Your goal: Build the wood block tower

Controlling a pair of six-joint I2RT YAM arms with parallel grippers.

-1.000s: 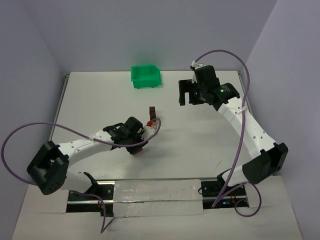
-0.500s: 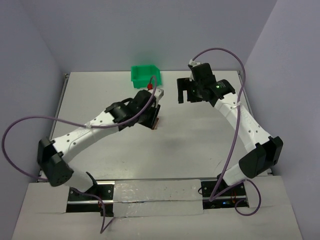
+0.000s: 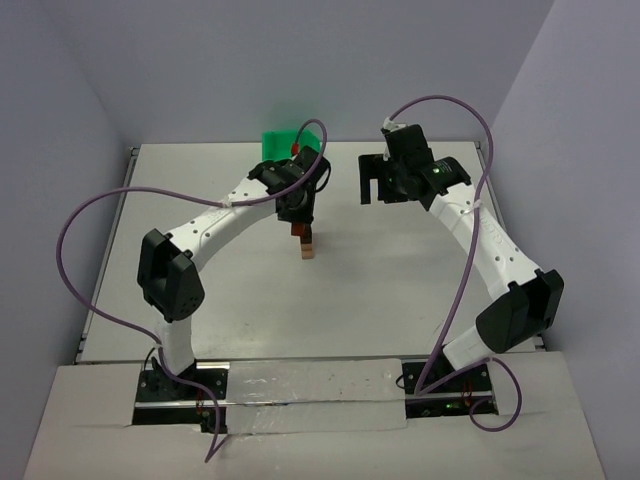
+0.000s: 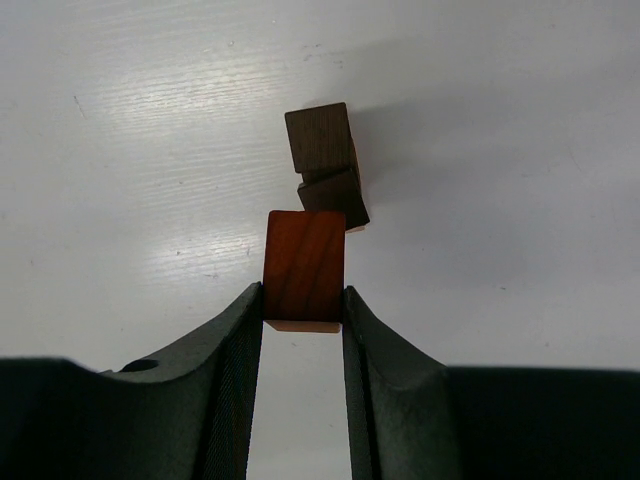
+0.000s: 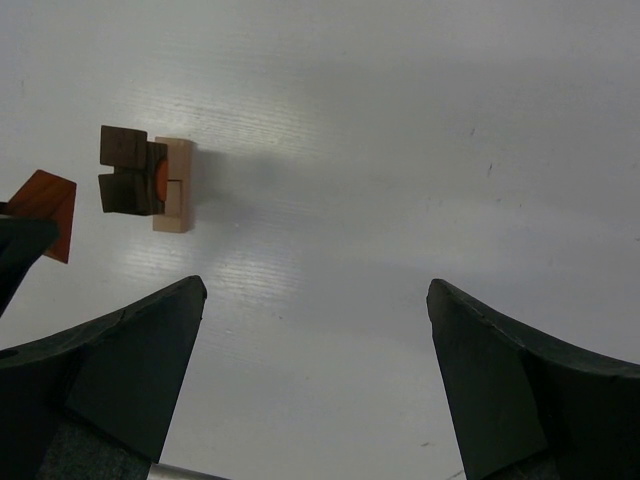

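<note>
Holding a reddish-brown block [image 4: 304, 265] beside the wood block tower [image 3: 308, 244]

Pinched between the two fingers of the left gripper [image 4: 303, 300], the block is clamped on its side faces, its grain showing in the left wrist view; it hangs close to the tower's top, and the right wrist view shows a gap between the two. The tower stands near the middle of the table [image 3: 400, 290], narrow, with two dark brown blocks on top, one twisted slightly against the other, and a light tan piece under them. The right gripper [image 5: 312, 290] hovers over bare table to the right of the tower, fingers spread wide with nothing between them. A green bin [image 3: 275, 143] sits at the far edge, partly hidden behind the left arm
</note>
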